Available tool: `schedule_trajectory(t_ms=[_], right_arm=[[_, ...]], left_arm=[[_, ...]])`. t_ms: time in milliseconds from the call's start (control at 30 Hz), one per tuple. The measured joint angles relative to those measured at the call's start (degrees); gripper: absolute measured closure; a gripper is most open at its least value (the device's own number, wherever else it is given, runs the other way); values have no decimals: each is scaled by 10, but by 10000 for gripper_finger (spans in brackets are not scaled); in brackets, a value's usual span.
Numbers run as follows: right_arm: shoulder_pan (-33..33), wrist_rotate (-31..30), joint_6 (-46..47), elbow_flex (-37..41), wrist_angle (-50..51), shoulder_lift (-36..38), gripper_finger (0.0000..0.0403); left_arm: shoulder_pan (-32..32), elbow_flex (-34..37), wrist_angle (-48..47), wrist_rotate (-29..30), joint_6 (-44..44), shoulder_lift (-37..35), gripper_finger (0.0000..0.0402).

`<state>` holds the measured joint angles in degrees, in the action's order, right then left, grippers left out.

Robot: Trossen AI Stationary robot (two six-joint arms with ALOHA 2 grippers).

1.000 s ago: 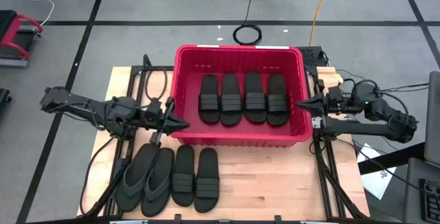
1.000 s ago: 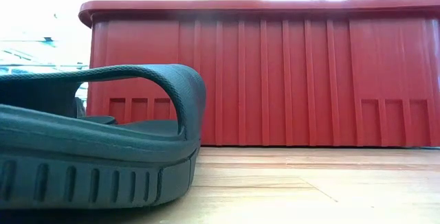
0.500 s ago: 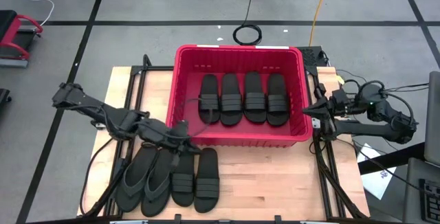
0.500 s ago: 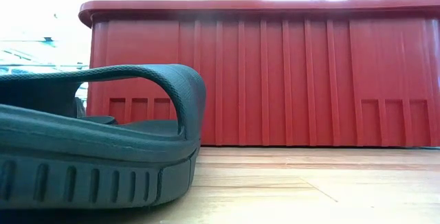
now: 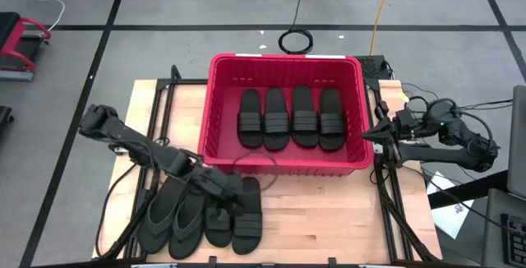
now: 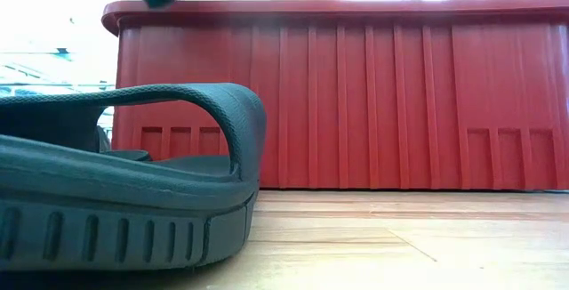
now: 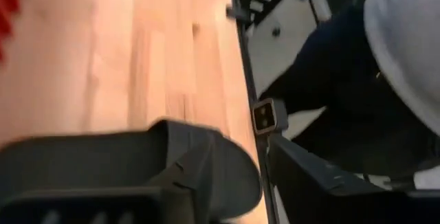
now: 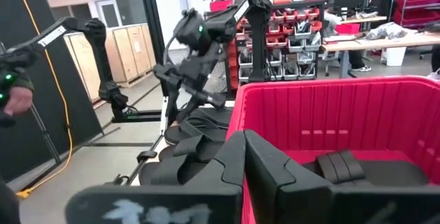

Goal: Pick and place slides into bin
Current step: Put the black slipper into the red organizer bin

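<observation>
Left tool point(image 5: 233, 200) over band slide point(image 5: 247, 215), jaw state unclear — may snag neighbouring slide point(image 5: 219, 216), crowded row.

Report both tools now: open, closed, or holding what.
Left tool: above the band-strap slides on the table, holding nothing that shows; open or closed cannot be told.
Right tool: closed, empty, by the bin's right wall.

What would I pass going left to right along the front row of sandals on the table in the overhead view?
Thong flip-flop → second thong flip-flop → band-strap slide, with the left gripper over it → band-strap slide.
</observation>
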<state>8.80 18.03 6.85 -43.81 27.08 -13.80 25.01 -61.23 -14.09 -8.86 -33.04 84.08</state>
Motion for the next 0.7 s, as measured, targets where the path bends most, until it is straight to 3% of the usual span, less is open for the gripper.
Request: schedule_trajectory(t_ms=[233, 500, 700], right_arm=[[0, 1, 18, 0, 16, 0, 403], [0, 0, 64, 0, 21, 0, 403], [0, -2, 90, 0, 19, 0, 403]], left_arm=[[2, 0, 1, -70, -32, 60, 180], [2, 1, -7, -73, 4, 119, 114], [-13, 0, -7, -71, 9, 169, 92]])
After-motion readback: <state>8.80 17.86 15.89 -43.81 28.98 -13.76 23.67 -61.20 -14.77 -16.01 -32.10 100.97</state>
